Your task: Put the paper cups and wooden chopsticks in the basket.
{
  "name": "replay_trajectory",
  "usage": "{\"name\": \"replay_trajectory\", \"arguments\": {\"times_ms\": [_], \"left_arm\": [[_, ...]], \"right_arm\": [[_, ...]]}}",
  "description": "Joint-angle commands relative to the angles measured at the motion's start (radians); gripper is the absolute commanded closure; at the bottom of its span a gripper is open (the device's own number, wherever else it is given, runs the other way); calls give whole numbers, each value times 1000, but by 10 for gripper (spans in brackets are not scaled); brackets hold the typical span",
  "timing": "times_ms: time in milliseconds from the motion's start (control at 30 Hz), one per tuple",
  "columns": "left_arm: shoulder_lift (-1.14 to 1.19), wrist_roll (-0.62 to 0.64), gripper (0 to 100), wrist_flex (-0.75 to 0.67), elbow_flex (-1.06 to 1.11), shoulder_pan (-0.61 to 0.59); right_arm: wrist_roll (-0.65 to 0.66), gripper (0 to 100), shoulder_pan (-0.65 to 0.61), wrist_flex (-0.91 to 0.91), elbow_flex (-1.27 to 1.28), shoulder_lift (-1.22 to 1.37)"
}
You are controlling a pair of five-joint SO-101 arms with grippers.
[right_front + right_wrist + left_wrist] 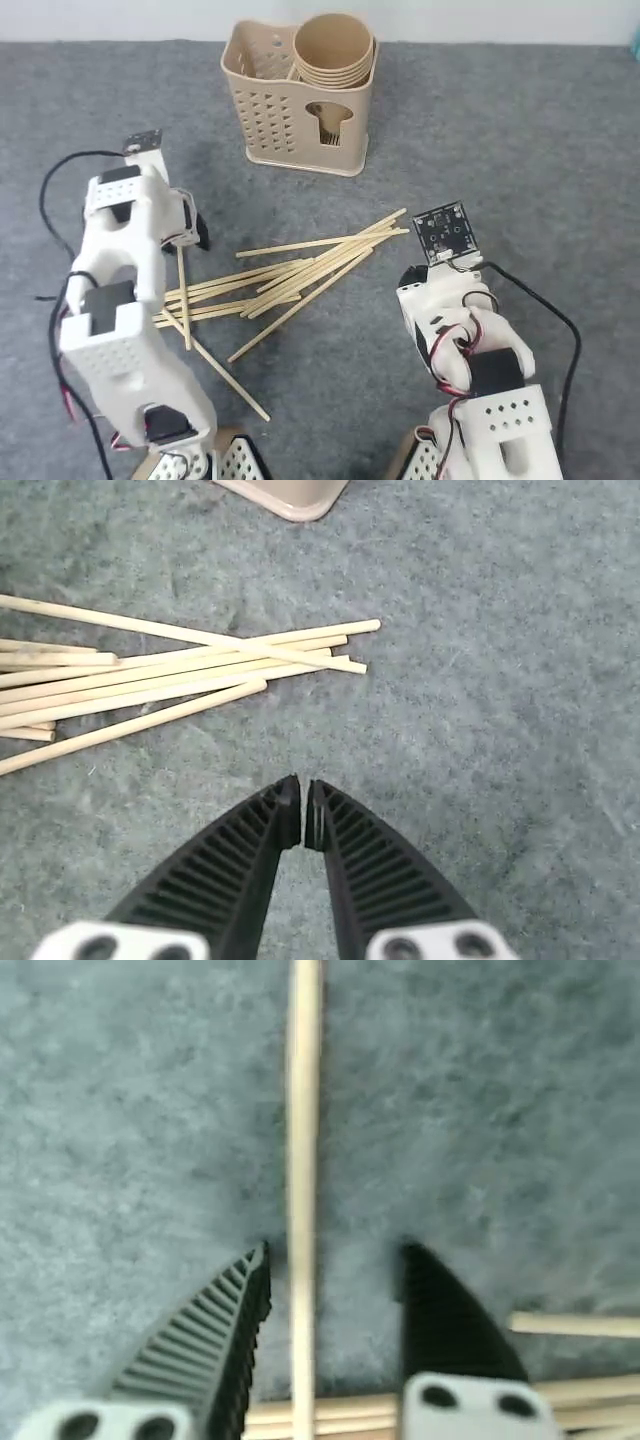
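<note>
1. The basket (300, 110) stands upright near the far edge of the desk (540, 160), about midway along it. A corner of its base is seen in the right wrist view (285, 495).
2. A nested stack of paper cups (335, 50) is held in the basket's compartment on the right arm's side, with the rims raised above the basket wall.
3. The wooden chopsticks (290, 275) are spread in a loose fan at the middle of the desk, between the two arms and well apart from the basket. A band of grey covering is exposed between the two.
4. One long stick (225, 375) is laid slanting from the fan towards the near edge.
5. The left gripper (335, 1260) is set low at the fan's left end, with its jaws spread. A single chopstick (303, 1160) runs lengthwise through the gap. It seems untouched by either jaw, though contact cannot be judged with certainty.
6. The right gripper (303, 790) is held with its jaws pressed together on nothing, near the fan's right-hand tips. Grey covering is exposed between it and them.
7. Open grey covering is seen from the right arm out to the desk's right edge.
</note>
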Motion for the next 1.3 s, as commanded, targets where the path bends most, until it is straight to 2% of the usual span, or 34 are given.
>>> {"name": "replay_trajectory", "arguments": {"times_ms": [0, 233, 400, 600, 800, 933, 1100, 1267], "left_arm": [[-8, -18, 991, 12, -38, -3], [-78, -41, 988, 18, 5, 0], [-169, -43, 988, 26, 41, 46], [-443, -41, 988, 54, 68, 161], [-749, -34, 988, 51, -22, 275], [-853, 20, 988, -126, -70, 290], [-853, 212, 988, -425, -73, 293], [-747, 407, 988, -694, -77, 310]], "right_arm": [[18, 965, 13, -24, -8, -18], [21, 965, 13, -39, 2, -18], [21, 965, 13, -39, 3, -18], [21, 965, 13, -39, 9, -18], [29, 965, 13, -120, 61, -18], [29, 965, 12, -124, 64, -18], [29, 965, 13, -125, 66, -18], [29, 965, 12, -127, 66, -18]]}}
